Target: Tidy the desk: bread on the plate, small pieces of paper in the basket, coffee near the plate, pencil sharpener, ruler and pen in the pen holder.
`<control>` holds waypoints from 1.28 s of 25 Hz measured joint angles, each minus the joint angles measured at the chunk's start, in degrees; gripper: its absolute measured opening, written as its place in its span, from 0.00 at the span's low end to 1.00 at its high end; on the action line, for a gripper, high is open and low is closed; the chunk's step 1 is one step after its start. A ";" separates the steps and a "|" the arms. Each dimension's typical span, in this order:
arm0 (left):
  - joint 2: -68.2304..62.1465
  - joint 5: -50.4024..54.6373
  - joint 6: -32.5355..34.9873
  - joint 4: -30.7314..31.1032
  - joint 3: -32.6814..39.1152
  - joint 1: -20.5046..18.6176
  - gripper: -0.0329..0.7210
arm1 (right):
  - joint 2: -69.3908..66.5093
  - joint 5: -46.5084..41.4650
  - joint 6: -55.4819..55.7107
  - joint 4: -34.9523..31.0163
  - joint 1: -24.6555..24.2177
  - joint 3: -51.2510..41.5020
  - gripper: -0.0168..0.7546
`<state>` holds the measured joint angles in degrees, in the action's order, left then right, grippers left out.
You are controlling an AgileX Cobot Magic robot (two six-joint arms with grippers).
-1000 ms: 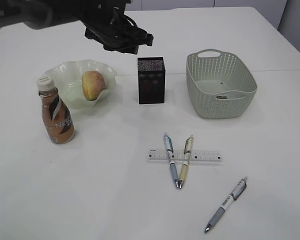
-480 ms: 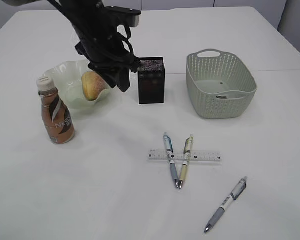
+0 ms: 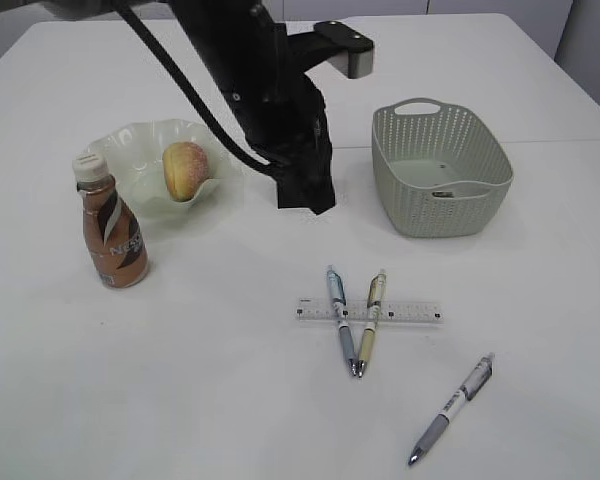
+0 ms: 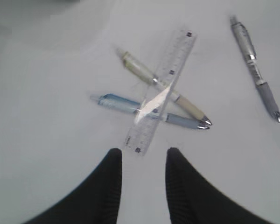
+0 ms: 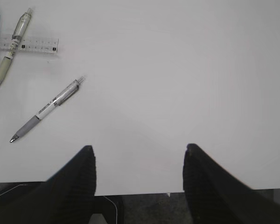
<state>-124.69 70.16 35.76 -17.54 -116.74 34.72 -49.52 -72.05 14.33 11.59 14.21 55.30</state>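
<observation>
A: State the layout, largest items first.

B: The desk (image 3: 180, 400) is a plain white tabletop filling the exterior view. The left arm (image 3: 265, 90) reaches from the upper left and hides most of the pen holder (image 3: 305, 205) at centre. The basket (image 3: 440, 170) sits upper right. The plate (image 3: 140, 165), left of centre, holds the bread (image 3: 185, 170); the coffee (image 3: 110, 235) stands just below-left of the plate.

A: What do the wrist views add?

B: The left wrist view shows the left gripper (image 4: 143, 161) with jaws parted and empty, above the ruler (image 4: 161, 91), which lies across two pens (image 4: 149, 91). A third pen (image 4: 254, 65) lies apart at upper right. The right wrist view shows the right gripper (image 5: 139, 163) wide apart, empty, near the desk's edge, with dark floor (image 5: 144, 207) below.
</observation>
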 joint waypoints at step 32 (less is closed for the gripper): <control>-12.15 -5.97 6.71 7.80 -0.22 7.28 0.58 | 0.00 0.34 0.00 0.00 0.00 0.00 0.63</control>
<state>-136.84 64.19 42.47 -9.73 -116.96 42.00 -49.52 -71.70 14.33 11.59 14.21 55.30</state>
